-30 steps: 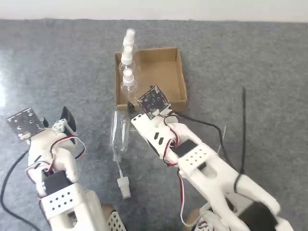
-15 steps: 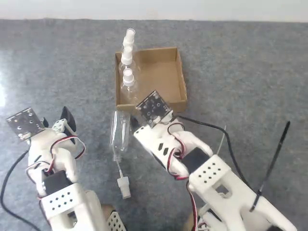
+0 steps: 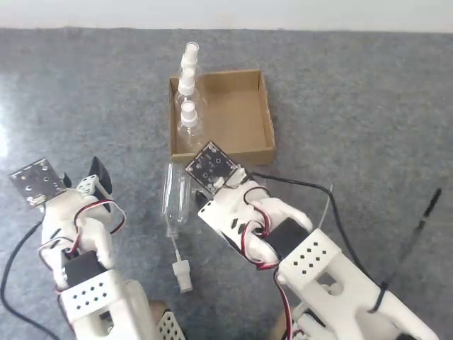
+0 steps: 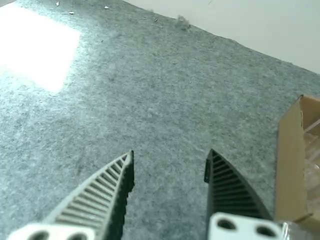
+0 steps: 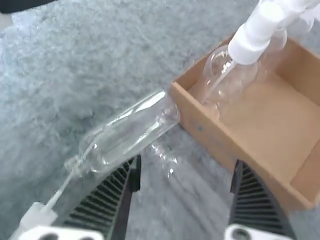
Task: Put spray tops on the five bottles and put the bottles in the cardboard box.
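Right gripper (image 5: 185, 170) is hovering, jaws apart, over the lying bottle (image 5: 131, 131) beside the box (image 5: 215, 137); left gripper (image 4: 170, 157) is hanging, spread wide.

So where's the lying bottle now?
In the high view, the bottle lies on the mat at the cardboard box's near left corner, by the right gripper.

Desk (image 3: 368, 92) topped with grey felt-like mat, mottled, fibrous texture. Pale wall (image 3: 226, 13) as narrow strip along desk's far edge. Bright light patch (image 4: 35, 47) on mat. Small white crumbs (image 4: 90, 7) and fluff tuft (image 4: 184, 21) near wall line.
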Available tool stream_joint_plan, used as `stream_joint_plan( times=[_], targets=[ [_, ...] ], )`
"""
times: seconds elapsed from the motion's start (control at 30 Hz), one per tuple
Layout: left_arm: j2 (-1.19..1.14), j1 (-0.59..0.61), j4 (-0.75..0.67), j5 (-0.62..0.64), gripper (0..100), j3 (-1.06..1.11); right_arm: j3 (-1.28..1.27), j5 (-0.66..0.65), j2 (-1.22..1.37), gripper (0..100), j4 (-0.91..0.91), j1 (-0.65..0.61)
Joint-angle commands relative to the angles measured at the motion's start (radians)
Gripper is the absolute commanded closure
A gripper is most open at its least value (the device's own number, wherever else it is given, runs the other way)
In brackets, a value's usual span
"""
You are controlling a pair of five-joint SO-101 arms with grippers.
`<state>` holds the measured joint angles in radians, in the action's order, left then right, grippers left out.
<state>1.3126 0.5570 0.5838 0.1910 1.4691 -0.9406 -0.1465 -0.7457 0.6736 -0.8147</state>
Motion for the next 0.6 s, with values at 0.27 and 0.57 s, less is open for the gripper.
stream_joint_plan(
  times=[0.27,0.57],
  targets=[
    [0.012,0.002,-0.031,-0.012,78,-0.008,0.12,-0.02,-0.01,75.3,0.104,0.004],
    [0.012,0.002,-0.031,-0.012,78,-0.008,0.135,-0.091,0.062,75.3,0.108,0.002]
  ],
)
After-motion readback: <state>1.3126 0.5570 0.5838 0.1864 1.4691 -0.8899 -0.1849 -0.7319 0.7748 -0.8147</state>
